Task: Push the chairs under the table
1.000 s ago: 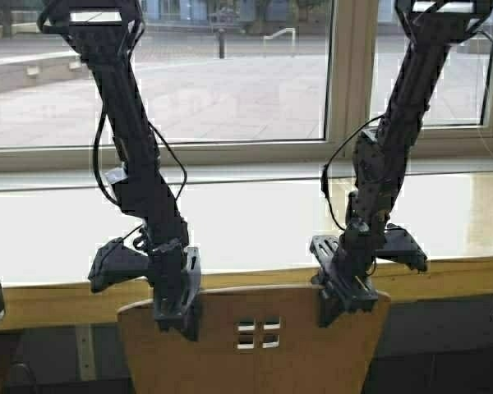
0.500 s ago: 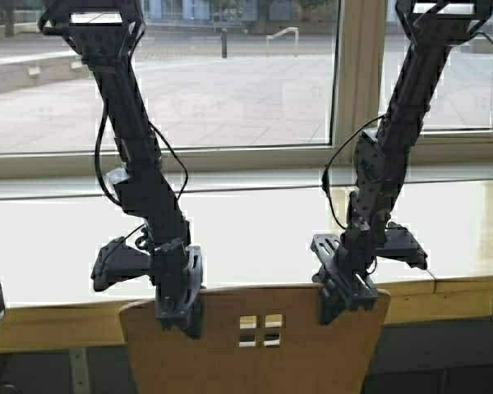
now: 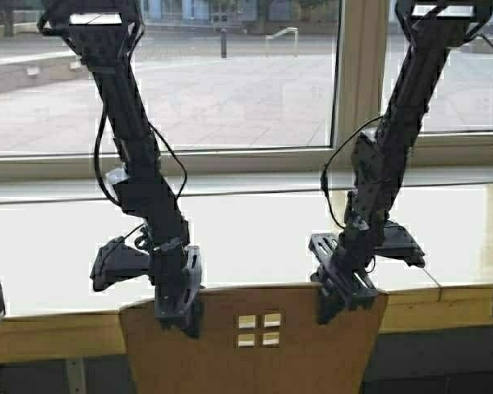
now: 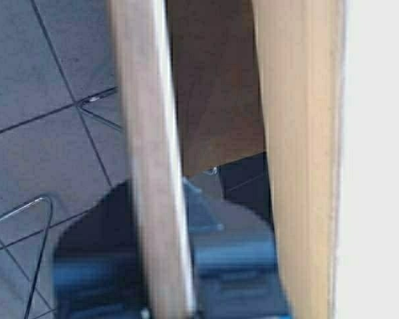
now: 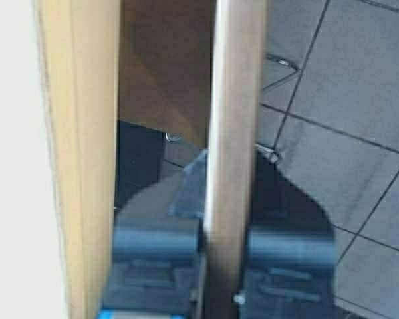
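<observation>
Looking down from above, we see one chair (image 3: 255,341), its tan backrest with four small square cutouts (image 3: 259,329) rising at the bottom centre, just in front of the yellowish edge of the one long desk (image 3: 57,246). Our two arms reach down to the backrest's top edge. The left tool (image 3: 179,308) is clamped over that edge near its left corner, and the right tool (image 3: 343,295) is clamped over it near the right corner. In both wrist views the backrest edge runs between the dark fingers, above grey floor tiles (image 4: 46,100). We read no writing anywhere.
</observation>
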You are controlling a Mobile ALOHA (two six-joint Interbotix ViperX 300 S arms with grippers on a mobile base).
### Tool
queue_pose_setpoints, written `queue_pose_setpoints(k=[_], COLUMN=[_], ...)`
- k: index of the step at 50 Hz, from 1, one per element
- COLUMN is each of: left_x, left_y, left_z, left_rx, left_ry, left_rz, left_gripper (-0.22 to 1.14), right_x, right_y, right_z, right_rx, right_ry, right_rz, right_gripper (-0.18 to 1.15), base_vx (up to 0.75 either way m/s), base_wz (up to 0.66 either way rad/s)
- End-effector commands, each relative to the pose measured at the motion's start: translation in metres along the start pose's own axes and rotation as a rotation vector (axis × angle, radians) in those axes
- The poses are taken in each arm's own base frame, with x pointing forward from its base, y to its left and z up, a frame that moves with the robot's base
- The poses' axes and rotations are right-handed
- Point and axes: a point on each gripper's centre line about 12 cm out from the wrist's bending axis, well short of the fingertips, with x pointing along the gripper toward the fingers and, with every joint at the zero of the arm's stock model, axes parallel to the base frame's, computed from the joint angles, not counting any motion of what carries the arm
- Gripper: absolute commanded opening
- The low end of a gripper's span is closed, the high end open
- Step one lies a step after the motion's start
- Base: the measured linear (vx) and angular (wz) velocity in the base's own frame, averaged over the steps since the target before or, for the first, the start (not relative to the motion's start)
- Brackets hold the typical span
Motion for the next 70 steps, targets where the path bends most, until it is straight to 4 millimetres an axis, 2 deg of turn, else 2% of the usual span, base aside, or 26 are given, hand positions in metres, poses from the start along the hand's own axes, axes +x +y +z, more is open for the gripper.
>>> queue_pose_setpoints(k=[1, 5, 9, 14, 21, 27, 33, 39, 45, 52, 59, 70], left_x=[-0.009, -0.009, -0.013, -0.019, -0.034, -0.056, -0.084, -0.116, -0.146, -0.181, -0.211, -0.26], left_y=[-0.034, -0.034, -0.033, -0.034, -0.043, -0.053, -0.069, -0.083, -0.089, -0.083, -0.069, -0.051], left_z=[0.01, 0.009, 0.01, 0.009, 0.008, 0.007, 0.008, 0.008, 0.011, 0.018, 0.031, 0.045], left_rx=[0.06, 0.063, 0.063, 0.067, 0.064, 0.062, 0.053, 0.048, 0.044, 0.074, 0.149, 0.517], left_ry=[-0.011, -0.008, -0.006, -0.003, 0.004, 0.015, 0.023, 0.036, 0.045, 0.047, 0.02, -0.039], left_rz=[-0.082, -0.08, -0.073, -0.075, -0.094, -0.118, -0.164, -0.211, -0.245, -0.265, -0.284, -0.394], left_gripper=[0.35, 0.51, 0.64, 0.74, 0.75, 0.75, 0.75, 0.75, 0.75, 0.74, 0.74, 0.74], right_x=[0.005, 0.004, 0.002, -0.003, -0.02, -0.049, -0.086, -0.122, -0.155, -0.194, -0.222, -0.258], right_y=[0.002, 0.004, 0.004, 0.003, 0.011, 0.022, 0.04, 0.055, 0.062, 0.06, 0.049, 0.042], right_z=[-0.003, -0.002, -0.002, -0.003, -0.003, 0.002, 0.009, 0.007, 0.003, -0.003, -0.007, -0.006], right_rx=[-0.119, -0.115, -0.115, -0.114, -0.111, -0.104, -0.099, -0.106, -0.117, -0.14, -0.193, -0.541], right_ry=[0.0, 0.0, 0.003, 0.01, 0.005, -0.025, -0.057, -0.073, -0.085, -0.098, -0.122, -0.242], right_rz=[-0.002, 0.002, 0.002, -0.001, 0.021, 0.057, 0.119, 0.178, 0.227, 0.267, 0.284, 0.299], right_gripper=[0.5, 0.72, 0.87, 0.89, 0.89, 0.89, 0.89, 0.89, 0.89, 0.89, 0.88, 0.88], base_vx=[0.0, 0.0, -0.01, -0.02, -0.01, -0.01, 0.0, -0.01, -0.02, -0.03, -0.05, -0.12], base_wz=[0.0, 0.0, 0.01, 0.02, 0.0, 0.01, 0.0, 0.0, 0.0, -0.01, 0.05, 0.07])
